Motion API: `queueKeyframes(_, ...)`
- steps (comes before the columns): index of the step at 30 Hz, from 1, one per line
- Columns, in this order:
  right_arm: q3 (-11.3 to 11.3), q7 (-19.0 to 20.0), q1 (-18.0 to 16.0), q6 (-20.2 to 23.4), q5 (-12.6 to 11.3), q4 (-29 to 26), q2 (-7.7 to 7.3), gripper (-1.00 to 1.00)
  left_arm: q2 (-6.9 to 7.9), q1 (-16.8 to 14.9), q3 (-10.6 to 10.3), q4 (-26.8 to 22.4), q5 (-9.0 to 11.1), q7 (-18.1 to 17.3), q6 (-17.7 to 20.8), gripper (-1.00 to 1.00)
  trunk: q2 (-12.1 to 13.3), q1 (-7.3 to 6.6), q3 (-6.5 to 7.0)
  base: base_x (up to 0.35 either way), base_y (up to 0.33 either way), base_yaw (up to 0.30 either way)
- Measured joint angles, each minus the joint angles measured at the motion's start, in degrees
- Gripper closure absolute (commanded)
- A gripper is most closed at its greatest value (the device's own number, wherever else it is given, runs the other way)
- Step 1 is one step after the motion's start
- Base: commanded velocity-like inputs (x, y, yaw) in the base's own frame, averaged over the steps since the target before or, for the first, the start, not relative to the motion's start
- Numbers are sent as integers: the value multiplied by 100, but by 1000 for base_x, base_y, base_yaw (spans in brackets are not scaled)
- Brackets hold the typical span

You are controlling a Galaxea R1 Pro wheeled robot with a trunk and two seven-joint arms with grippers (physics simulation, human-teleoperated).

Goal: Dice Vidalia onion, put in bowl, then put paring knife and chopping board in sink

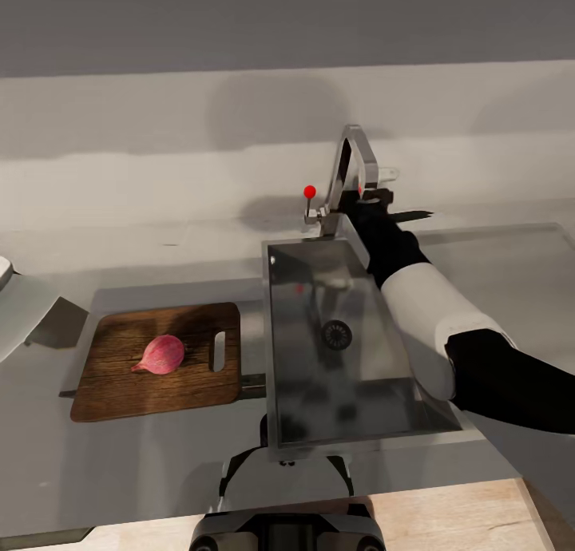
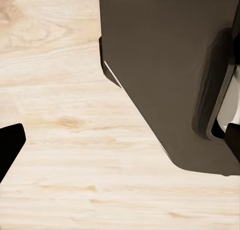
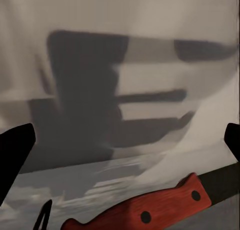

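Observation:
The pinkish-red Vidalia onion [image 1: 162, 354] lies on the dark wooden chopping board [image 1: 120, 391], left of the sink [image 1: 359, 399] on the countertop [image 1: 495, 271]. The steel basin holds nothing but its drain. My right gripper [image 1: 374, 204] reaches behind the sink, beside the faucet [image 1: 355, 156]. The paring knife's dark blade [image 1: 411, 214] pokes out to its right. In the right wrist view the gripper [image 3: 120, 145] is open, fingertips [image 3: 14, 152] wide apart, and the knife's reddish handle [image 3: 150, 207] lies just beyond them, untouched. My left gripper [image 2: 120, 145] is open over wooden floor.
The faucet's red-tipped lever [image 1: 310, 192] stands at the sink's back left. A white rounded sliver [image 1: 3, 270] and a pale slanted shape [image 1: 24, 319] show at the far left edge. My own dark base is near my left gripper. My base [image 1: 287, 527] stands against the counter front.

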Motion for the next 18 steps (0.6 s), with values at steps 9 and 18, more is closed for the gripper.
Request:
queueKeyframes(9, 16, 30, 30, 33, 175, 151, 5, -100, 18, -2, 0, 1, -1, -1, 5, -100, 2, 1, -1, -2, -25, 0)
queueKeyframes(18, 16, 188, 34, 39, -41, 271, 5, -100, 24, -2, 0, 6, -2, -2, 9, -100, 2, 2, -1, -159, -219, 0)
